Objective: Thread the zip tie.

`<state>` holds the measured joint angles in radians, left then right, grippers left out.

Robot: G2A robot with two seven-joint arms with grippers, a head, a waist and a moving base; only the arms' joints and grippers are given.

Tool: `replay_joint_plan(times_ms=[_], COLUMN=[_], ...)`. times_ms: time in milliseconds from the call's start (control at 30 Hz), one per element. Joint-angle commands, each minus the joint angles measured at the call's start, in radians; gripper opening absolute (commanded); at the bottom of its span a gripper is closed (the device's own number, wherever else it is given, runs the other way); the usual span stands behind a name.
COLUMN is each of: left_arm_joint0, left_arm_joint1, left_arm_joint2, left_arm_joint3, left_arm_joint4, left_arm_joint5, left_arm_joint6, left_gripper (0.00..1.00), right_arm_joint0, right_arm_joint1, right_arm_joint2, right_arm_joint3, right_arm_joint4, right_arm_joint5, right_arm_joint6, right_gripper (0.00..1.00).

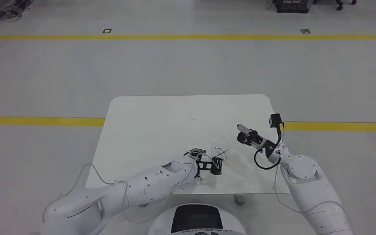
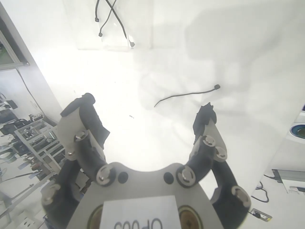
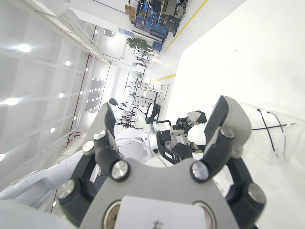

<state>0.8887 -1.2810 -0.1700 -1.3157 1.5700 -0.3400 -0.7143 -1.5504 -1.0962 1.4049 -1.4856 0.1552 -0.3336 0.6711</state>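
By the table (image 1: 176, 123) edge nearest the robot, three zip ties (image 2: 112, 9) are counted in a clear tray (image 2: 140, 24), with one loose zip tie (image 2: 188, 93) nearby. The left claw (image 2: 149, 102) and right claw (image 3: 165, 113) are spread wide (both empty).

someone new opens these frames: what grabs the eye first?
The open left claw hovers by a loose black zip tie lying on the white table, toward its front edge. Just beyond, a clear tray holds a few more crossed zip ties. The right claw, also open and empty, sits raised at the table's right side.
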Motion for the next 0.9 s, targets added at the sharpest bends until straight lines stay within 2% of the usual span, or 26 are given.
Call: replay_joint_plan(times_ms=[0, 67, 167, 233, 300, 400, 433, 533, 567, 633, 667, 767, 800, 867], left_arm_joint0=[0.000, 0.000, 0.009, 0.009, 0.011, 0.040, 0.058, 0.094, 0.111, 0.141, 0.163, 0.224, 0.250, 0.292], left_arm_joint1=[0.000, 0.000, 0.005, 0.021, 0.048, 0.115, 0.148, 0.229, 0.266, 0.325, 0.364, 0.450, 0.484, 0.529], left_arm_joint2=[0.000, 0.000, -0.007, -0.008, -0.023, -0.080, -0.105, -0.157, -0.177, -0.214, -0.238, -0.297, -0.323, -0.360], left_arm_joint3=[0.000, 0.000, 0.007, 0.002, -0.012, -0.057, -0.082, -0.156, -0.194, -0.250, -0.284, -0.346, -0.364, -0.381], left_arm_joint4=[0.000, 0.000, -0.024, -0.019, -0.016, 0.000, 0.000, 0.000, 0.000, 0.000, 0.000, 0.000, 0.000, 0.000], left_arm_joint5=[0.000, 0.000, 0.000, 0.000, 0.000, 0.011, 0.015, 0.040, 0.051, 0.071, 0.078, 0.110, 0.123, 0.149], left_arm_joint6=[0.000, 0.000, 0.053, 0.107, 0.170, 0.285, 0.324, 0.379, 0.395, 0.446, 0.487, 0.596, 0.649, 0.731], left_gripper=[1.00, 1.00, 1.00, 1.00, 1.00, 1.00, 1.00, 1.00, 1.00, 1.00, 1.00, 1.00, 1.00, 1.00], right_arm_joint0=[0.000, 0.000, 0.000, 0.000, 0.000, 0.000, 0.000, 0.000, 0.000, 0.000, 0.000, 0.000, 0.000, 0.000], right_arm_joint1=[0.000, 0.000, 0.000, 0.000, 0.000, 0.000, 0.000, 0.000, 0.000, 0.000, 0.000, 0.000, 0.000, 0.000], right_arm_joint2=[0.000, 0.000, 0.000, 0.000, 0.000, 0.000, 0.000, 0.000, 0.000, 0.000, 0.000, 0.000, 0.000, 0.000], right_arm_joint3=[0.000, 0.000, 0.000, 0.000, 0.000, 0.000, 0.000, 0.000, 0.000, 0.000, 0.000, 0.000, 0.000, 0.000], right_arm_joint4=[0.000, 0.000, 0.000, 0.000, 0.000, 0.000, 0.000, 0.000, 0.000, 0.000, 0.000, 0.000, 0.000, 0.000], right_arm_joint5=[0.000, 0.000, 0.000, 0.000, 0.000, 0.000, 0.000, 0.000, 0.000, 0.000, 0.000, 0.000, 0.000, 0.000], right_arm_joint6=[0.000, 0.000, 0.000, 0.000, 0.000, 0.000, 0.000, 0.000, 0.000, 0.000, 0.000, 0.000, 0.000, 0.000], right_gripper=[1.00, 1.00, 1.00, 1.00, 1.00, 1.00, 1.00, 1.00, 1.00, 1.00, 1.00, 1.00, 1.00, 1.00])
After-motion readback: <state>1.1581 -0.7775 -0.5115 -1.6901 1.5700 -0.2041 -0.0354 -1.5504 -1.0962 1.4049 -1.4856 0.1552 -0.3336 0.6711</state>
